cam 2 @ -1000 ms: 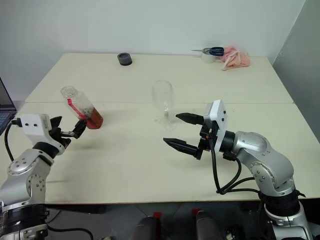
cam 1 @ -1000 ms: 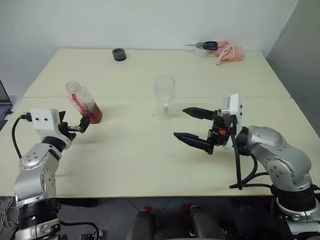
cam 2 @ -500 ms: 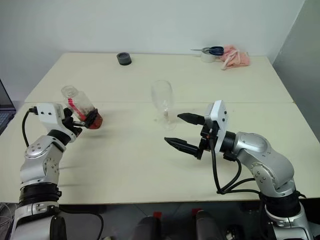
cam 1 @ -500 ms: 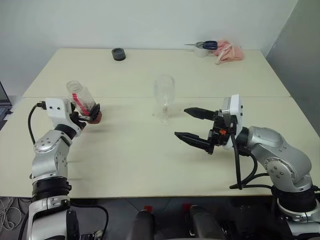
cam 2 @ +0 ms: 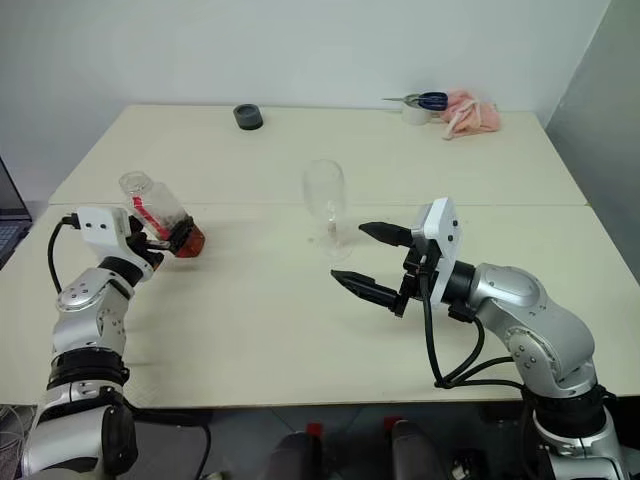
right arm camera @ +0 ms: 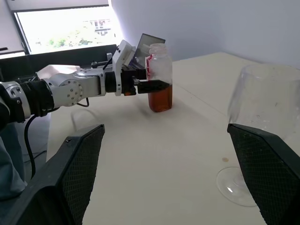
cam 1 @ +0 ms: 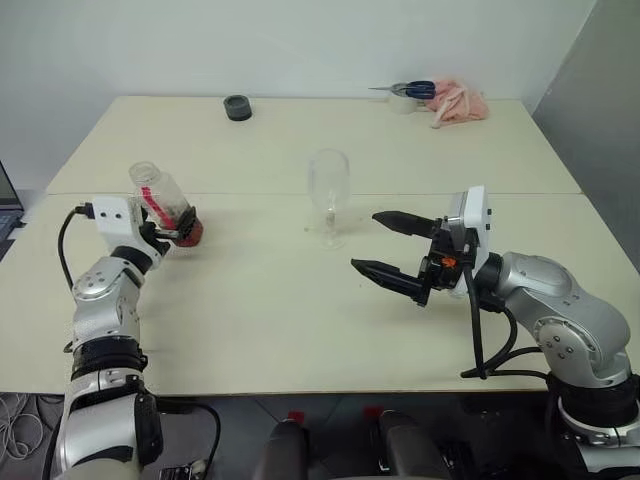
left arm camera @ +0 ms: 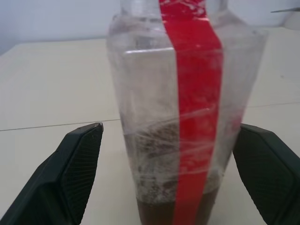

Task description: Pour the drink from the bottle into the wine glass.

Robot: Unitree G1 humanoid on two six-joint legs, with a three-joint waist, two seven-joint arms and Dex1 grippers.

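Bottle [cam 1: 165, 205], uncapped with drink [cam 1: 190, 233] low inside, stands left of the empty glass [cam 1: 328, 195] between the open left claw [cam 1: 176, 232], ungrasped; right claw [cam 1: 388, 245] open; pouring remains.

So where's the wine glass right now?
The wine glass stands upright mid-table, just beyond the open right gripper, well to the right of the bottle.

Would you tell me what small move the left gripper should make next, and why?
Probably close the left gripper on the bottle: its open fingers already flank the bottle's lower body, with gaps on both sides, so nothing is gripped yet.
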